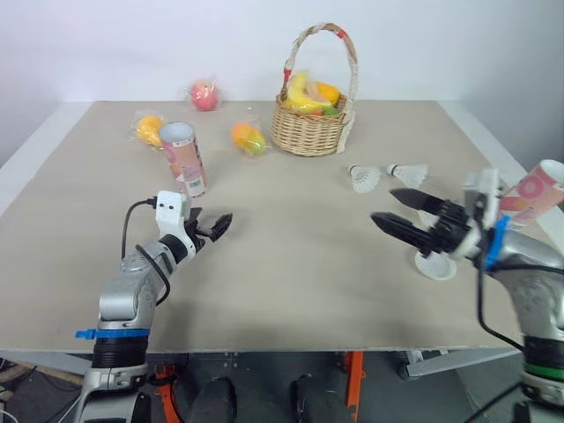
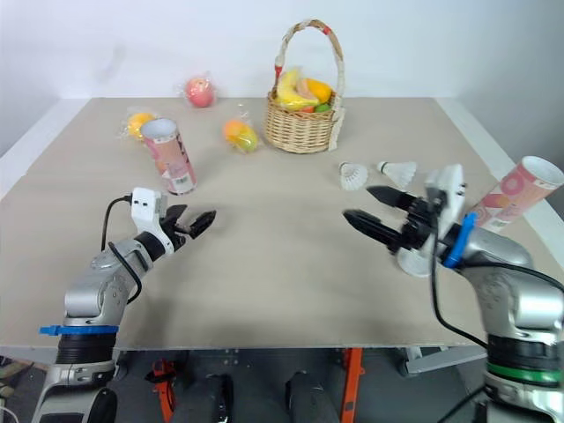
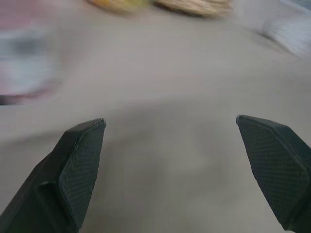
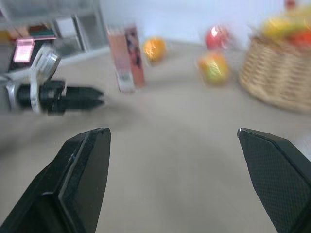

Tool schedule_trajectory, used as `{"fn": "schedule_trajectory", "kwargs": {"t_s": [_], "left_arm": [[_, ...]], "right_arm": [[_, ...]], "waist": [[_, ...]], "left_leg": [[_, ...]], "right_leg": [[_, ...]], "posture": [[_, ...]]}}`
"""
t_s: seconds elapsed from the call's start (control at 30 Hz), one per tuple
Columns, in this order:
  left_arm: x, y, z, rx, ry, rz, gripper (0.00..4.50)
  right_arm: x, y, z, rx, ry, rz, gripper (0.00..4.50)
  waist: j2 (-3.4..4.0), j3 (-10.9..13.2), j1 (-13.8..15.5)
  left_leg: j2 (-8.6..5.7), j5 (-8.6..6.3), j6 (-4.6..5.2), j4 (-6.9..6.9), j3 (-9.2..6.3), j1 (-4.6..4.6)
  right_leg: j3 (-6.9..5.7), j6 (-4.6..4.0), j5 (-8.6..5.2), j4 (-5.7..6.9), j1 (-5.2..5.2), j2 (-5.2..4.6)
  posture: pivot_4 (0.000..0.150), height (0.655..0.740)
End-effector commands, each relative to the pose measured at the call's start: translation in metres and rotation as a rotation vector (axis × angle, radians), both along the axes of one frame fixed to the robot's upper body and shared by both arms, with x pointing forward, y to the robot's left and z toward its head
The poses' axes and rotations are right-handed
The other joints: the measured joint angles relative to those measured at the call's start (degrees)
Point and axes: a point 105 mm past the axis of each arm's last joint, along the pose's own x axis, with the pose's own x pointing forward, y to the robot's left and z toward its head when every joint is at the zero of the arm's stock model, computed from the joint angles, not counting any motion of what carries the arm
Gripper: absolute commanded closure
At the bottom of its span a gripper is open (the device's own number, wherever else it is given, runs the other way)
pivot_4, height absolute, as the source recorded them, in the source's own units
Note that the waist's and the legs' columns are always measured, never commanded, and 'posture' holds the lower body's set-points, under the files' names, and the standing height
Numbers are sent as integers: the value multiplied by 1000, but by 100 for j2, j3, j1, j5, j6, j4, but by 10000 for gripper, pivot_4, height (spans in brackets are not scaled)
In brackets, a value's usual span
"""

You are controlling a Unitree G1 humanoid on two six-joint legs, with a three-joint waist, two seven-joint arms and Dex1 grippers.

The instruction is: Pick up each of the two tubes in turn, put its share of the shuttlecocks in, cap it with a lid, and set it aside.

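Note:
One pink tube (image 1: pixel 183 159) stands upright and uncapped on the left of the table; it also shows as the tube (image 4: pixel 127 58) in the right wrist view. A second pink tube (image 1: pixel 533 194) lies tilted at the table's right edge, behind my right wrist. At least three white shuttlecocks (image 1: pixel 364 178) (image 1: pixel 408 173) lie right of centre. A white lid (image 1: pixel 435 264) rests on the table under my right arm. My left gripper (image 1: pixel 218 227) is open and empty, in front of the upright tube. My right gripper (image 1: pixel 383 204) is open and empty, just in front of the shuttlecocks.
A wicker basket (image 1: pixel 311 128) of fruit stands at the back centre. A wrapped apple (image 1: pixel 204 94), an orange (image 1: pixel 149 129) and a mango (image 1: pixel 248 137) lie at the back left. Bare tabletop (image 1: pixel 291 256) stretches between the two grippers.

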Motion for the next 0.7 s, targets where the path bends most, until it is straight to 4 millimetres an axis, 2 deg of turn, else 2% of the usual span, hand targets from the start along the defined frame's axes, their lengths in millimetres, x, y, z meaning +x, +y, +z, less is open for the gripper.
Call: {"fn": "schedule_trajectory", "kwargs": {"t_s": [0.03,0.2,0.33,0.57,0.7], "left_arm": [[2,17,12,7,-73,106,0],[8,28,10,65,-86,122,0],[27,41,6,111,-72,169,0],[51,32,10,199,-111,68,0],[63,40,15,236,-121,71,0]], "right_arm": [[10,19,1,-11,-47,10,452],[11,36,0,-7,-63,50,452],[10,42,-5,-10,-68,62,452],[5,46,-5,-12,-82,72,452],[2,44,-5,-14,-78,71,452]], "waist": [[-2,-1,30],[-2,-1,89],[-2,-1,102],[-6,0,124],[-6,0,125]], "left_leg": [[1,0,0,0,-1,-4],[-4,-5,-8,0,-11,-43],[-6,-9,-12,-1,-18,-48],[-2,-4,-10,-1,-29,-48],[-3,-5,-11,-1,-30,-53]], "right_leg": [[-3,-2,-2,0,-2,0],[-17,-37,6,-3,-30,-8],[-28,-39,6,-13,-30,-10],[-43,-42,9,-16,-27,-3],[-45,-47,11,-17,-29,-3]], "posture": [[1500,7400],[1500,7400],[1500,7400],[1500,7400],[1500,7400]]}}
